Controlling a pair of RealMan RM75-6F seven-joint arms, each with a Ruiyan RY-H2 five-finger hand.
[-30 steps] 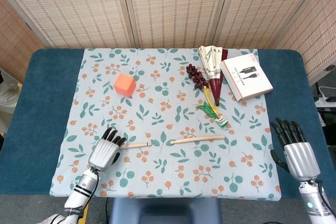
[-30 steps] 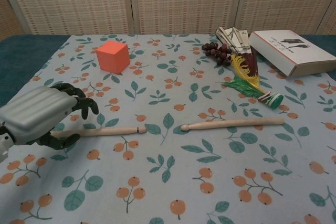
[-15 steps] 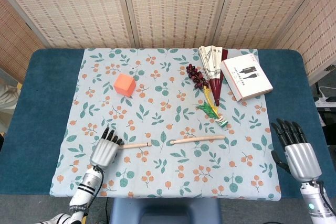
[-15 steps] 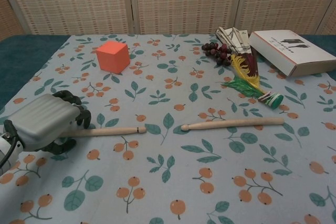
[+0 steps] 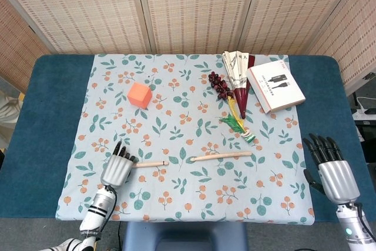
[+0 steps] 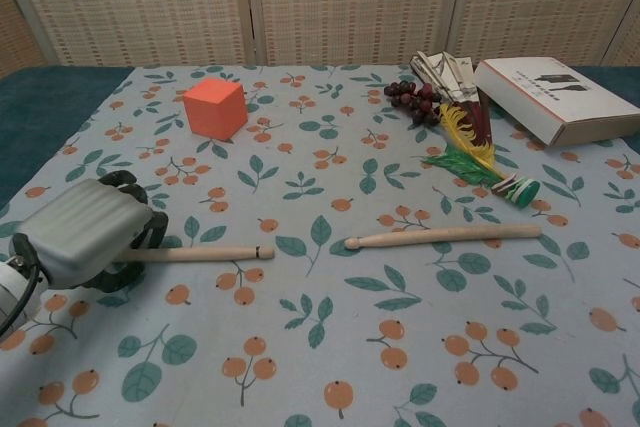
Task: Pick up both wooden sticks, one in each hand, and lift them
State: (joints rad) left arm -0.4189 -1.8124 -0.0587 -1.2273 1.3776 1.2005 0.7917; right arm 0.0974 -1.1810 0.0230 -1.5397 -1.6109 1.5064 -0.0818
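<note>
On a floral cloth (image 5: 176, 86) seen from the head camera, two sticks lie end to end: the left stick (image 5: 150, 163) runs under the fingers of the left hand (image 5: 116, 168), while the right stick (image 5: 221, 156) lies untouched. The right hand (image 5: 332, 171) waits well off to the side, fingers spread and empty, apparently not yet called on.

From the chest camera, the left hand (image 6: 85, 239) curls around the near end of the left stick (image 6: 205, 253), which rests flat on the cloth, seemingly gripped for the lift. The right stick (image 6: 445, 237) lies apart, near a feathered fan (image 6: 462, 127).
</note>
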